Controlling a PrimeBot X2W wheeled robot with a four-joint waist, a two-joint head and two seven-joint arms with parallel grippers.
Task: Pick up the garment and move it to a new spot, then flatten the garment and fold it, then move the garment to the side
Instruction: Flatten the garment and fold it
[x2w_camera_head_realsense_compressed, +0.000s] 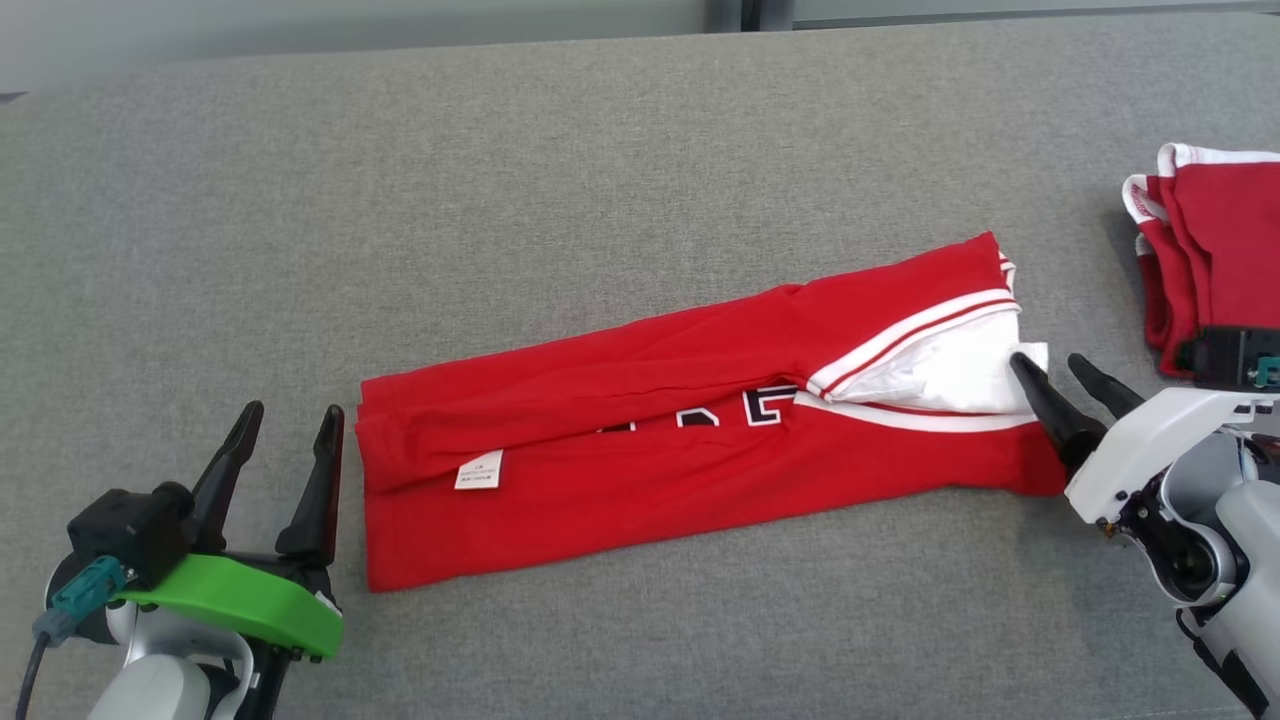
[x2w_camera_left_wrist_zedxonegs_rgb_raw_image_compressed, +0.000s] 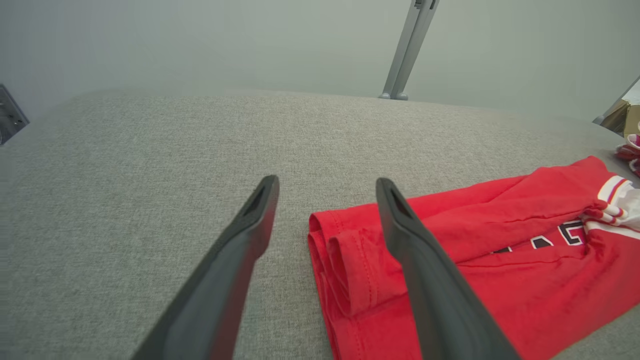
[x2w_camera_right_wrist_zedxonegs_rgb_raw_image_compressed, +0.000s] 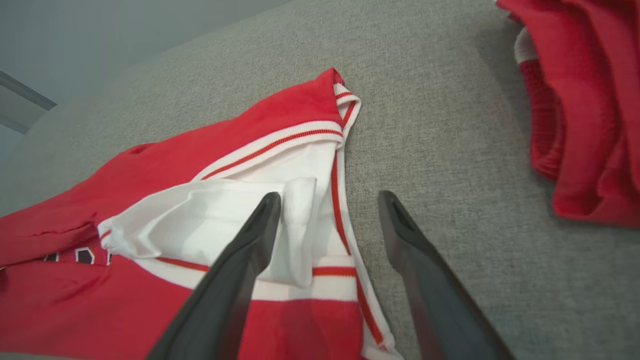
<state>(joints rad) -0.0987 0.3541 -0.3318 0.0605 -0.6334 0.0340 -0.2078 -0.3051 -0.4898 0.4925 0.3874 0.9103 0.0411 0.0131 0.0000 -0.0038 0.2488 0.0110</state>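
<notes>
Head view: folded red garment, middle of grey surface.
Our left gripper and right gripper gape empty at its ends.

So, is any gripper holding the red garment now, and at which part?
Nothing is held. Both the left gripper and the right gripper stand open, one at each end of the garment.

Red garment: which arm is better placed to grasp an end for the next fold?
Probably right: the right gripper, open, reaches over the collar end; the left gripper stands beside the hem, apart.
</notes>
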